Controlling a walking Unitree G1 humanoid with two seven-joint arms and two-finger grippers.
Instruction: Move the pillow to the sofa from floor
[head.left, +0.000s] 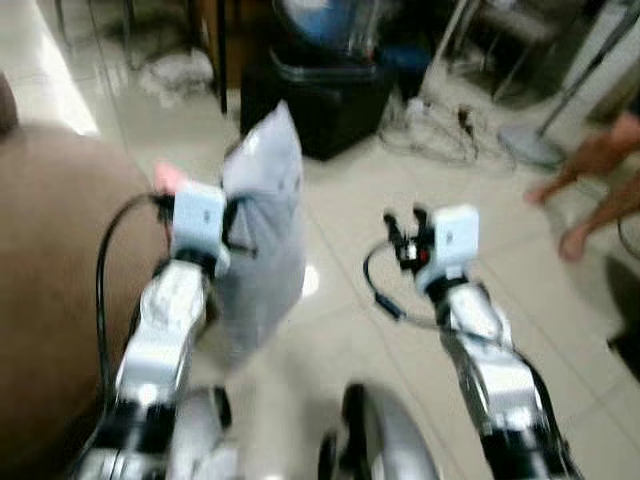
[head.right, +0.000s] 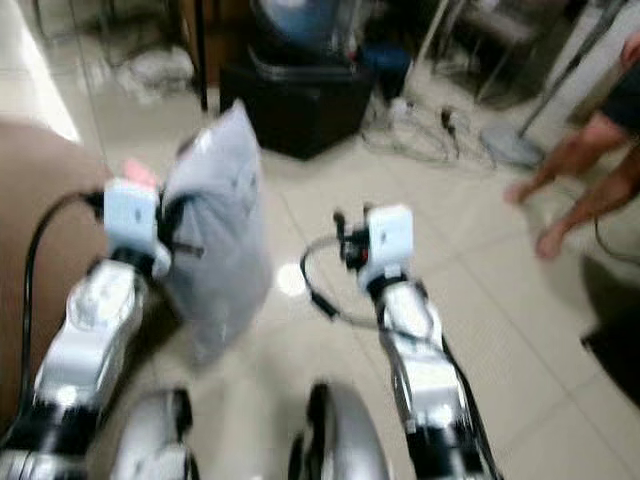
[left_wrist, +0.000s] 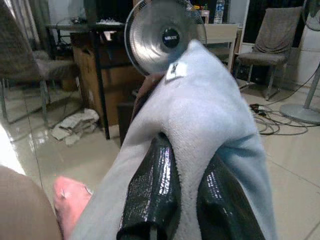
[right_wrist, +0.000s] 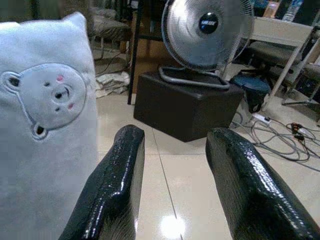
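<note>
Hanging pinched between left jaws, pillow (head.left: 262, 230).

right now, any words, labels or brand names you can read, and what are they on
Fan: white lettering on the dark hub badge, too small to read.
Pillow, held in the left hand: a white tag with a dark mark, unreadable.
Bottle: label too small to read.
Nothing else bears text.

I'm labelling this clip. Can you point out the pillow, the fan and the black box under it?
pillow (right_wrist: 47, 145): right wrist view, front face below the bear.
fan (right_wrist: 207, 30): right wrist view, wire grille.
black box (right_wrist: 185, 107): right wrist view, front side.
</note>
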